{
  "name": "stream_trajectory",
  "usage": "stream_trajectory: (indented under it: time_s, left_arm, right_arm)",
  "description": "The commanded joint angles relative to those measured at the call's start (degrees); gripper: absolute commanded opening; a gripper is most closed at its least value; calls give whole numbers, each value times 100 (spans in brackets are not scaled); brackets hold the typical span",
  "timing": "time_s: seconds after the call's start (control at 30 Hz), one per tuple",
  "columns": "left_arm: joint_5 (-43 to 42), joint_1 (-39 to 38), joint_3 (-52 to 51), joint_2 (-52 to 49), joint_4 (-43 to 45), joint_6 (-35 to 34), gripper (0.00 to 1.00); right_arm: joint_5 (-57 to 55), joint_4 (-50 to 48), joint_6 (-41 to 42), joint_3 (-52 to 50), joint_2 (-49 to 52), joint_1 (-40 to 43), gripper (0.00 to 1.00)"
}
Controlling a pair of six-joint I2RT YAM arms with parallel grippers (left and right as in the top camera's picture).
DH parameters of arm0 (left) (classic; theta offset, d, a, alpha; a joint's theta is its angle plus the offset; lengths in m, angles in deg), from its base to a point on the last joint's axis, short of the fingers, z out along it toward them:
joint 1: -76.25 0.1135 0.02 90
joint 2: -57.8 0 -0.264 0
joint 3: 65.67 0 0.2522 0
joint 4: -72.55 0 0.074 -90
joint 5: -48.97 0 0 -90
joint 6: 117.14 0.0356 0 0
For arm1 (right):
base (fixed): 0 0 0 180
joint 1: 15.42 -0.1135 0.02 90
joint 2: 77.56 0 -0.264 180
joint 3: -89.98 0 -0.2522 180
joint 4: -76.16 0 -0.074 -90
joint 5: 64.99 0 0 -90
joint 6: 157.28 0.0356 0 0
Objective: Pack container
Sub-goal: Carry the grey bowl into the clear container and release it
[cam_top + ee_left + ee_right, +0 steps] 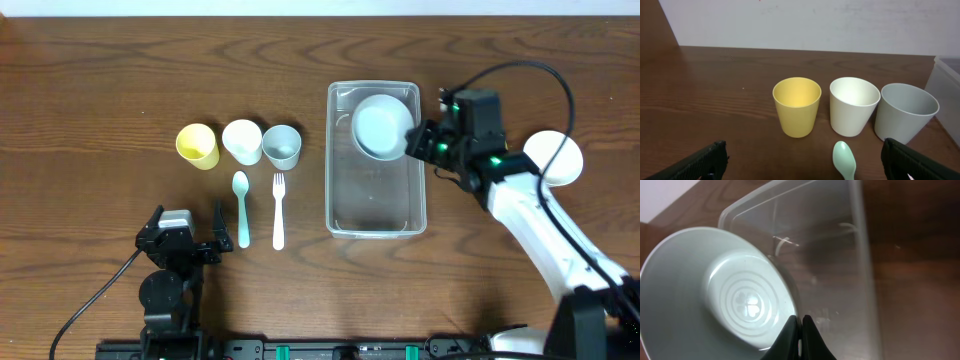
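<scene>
- Container (pixel 377 233) is set on the table right of centre, at 3 o'clock from the cups.
- Bowl (pixel 380 126) is held over its 12 o'clock end, with the rim clamped in the right gripper's (pixel 412 140) jaws.
- Left gripper (pixel 188 222) is seen at 7 o'clock with its jaws apart and nothing held.
- Yellow cup (pixel 198 145), white cup (pixel 241 140) and grey cup (pixel 282 145) are lined up in a row.
- Spoon (pixel 241 208) and fork (pixel 278 210) are laid at their 6 o'clock.

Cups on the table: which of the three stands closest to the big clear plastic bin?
The pale grey plastic cup, at the row's end beside the clear rectangular plastic container; the white cup stands mid-row, the yellow cup farthest.
</scene>
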Motion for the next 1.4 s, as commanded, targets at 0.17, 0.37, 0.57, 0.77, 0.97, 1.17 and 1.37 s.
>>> stream_trajectory:
  time_s: [0.17,0.37,0.57,0.77,0.97,1.17,1.37]
  left_arm:
    - [166,-24,-98,37,-229,-22,98]
    - [166,-24,-98,37,-229,-22,98]
    - [166,-24,-98,37,-227,-22,98]
    - [166,-24,-98,37,-229,-22,98]
    - [166,-24,-98,37,-229,-22,98]
    - [166,-24,-98,37,-227,-22,98]
    - [166,-24,-98,37,-227,-22,98]
  right_arm:
    - [-649,125,-282,1058,758,-564,4]
    - [-1220,610,-295,1397,1198,-743,2]
    - [-1637,909,-229,1397,1305,-791,2]
    - [-1797,929,-232,1397,1327,-791,2]
    - [-1952,914,-232,1397,1338,-791,3]
    - [-2055,879,-229,1397,1338,-793,3]
    - [-2094,859,-229,1397,1416,-791,3]
